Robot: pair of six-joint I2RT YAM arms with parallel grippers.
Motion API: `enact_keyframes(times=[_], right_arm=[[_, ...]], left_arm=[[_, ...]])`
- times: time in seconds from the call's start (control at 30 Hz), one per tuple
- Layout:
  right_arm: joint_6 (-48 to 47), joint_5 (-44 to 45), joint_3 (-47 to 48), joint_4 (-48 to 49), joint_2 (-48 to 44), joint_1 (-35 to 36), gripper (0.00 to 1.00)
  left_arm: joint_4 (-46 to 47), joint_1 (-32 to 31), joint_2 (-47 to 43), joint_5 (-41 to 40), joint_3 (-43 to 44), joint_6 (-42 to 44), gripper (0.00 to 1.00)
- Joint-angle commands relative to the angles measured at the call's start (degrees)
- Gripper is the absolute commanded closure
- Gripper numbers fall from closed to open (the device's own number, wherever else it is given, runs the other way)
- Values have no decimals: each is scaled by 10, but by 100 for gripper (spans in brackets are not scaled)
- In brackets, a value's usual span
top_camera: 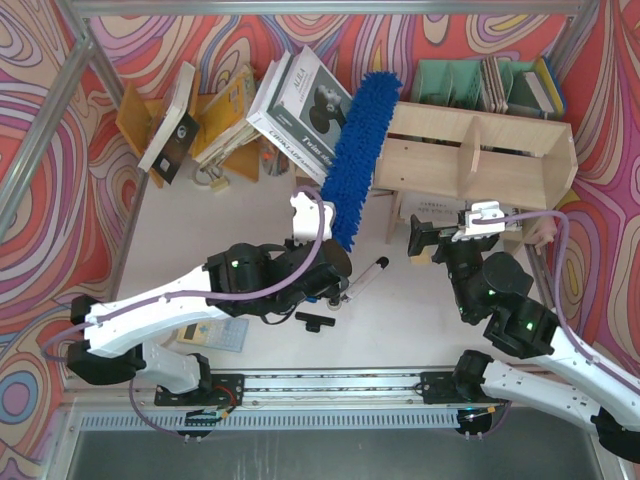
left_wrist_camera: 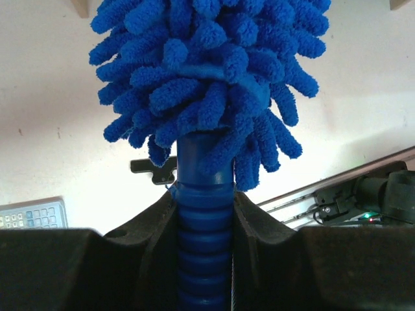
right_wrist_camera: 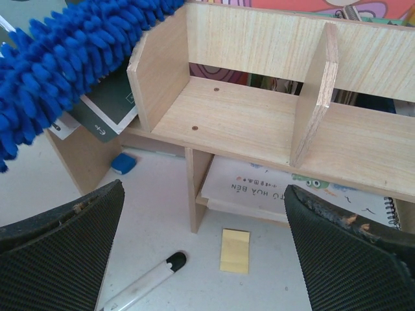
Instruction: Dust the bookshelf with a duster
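Booklet (right_wrist_camera: 249, 184) marked "HOA BÉN", inside bookshelf (right_wrist_camera: 233, 123)

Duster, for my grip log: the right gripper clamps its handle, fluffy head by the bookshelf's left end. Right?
No: the left gripper clamps the duster handle, per the left wrist view; its head is by the left end of the bookshelf.

White table (top_camera: 400, 320): bookshelf (top_camera: 480, 150), pen (top_camera: 368, 277), calculator (top_camera: 212, 335)

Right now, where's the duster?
Top view, centre: the duster is clamped by its handle in the left gripper, its fluffy head slanting up to the left end of the bookshelf.
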Motion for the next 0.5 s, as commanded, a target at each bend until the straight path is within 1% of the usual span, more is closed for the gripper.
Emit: enact_keyframes(times=[0.0, 0.2, 0.3, 0.47], right_arm=[[-20, 21, -7, 25, -4, 0, 1], [-22, 23, -8, 29, -7, 0, 1], [-26, 23, -12, 33, -13, 0, 1], [-37, 31, -18, 46, -21, 0, 1]], left_arm=[[26, 2, 7, 6, -3, 14, 100], [-3, 15, -35, -61, -3, 35, 100], [-8, 33, -58, -71, -10, 42, 100], [19, 49, -91, -81, -36, 62, 100]])
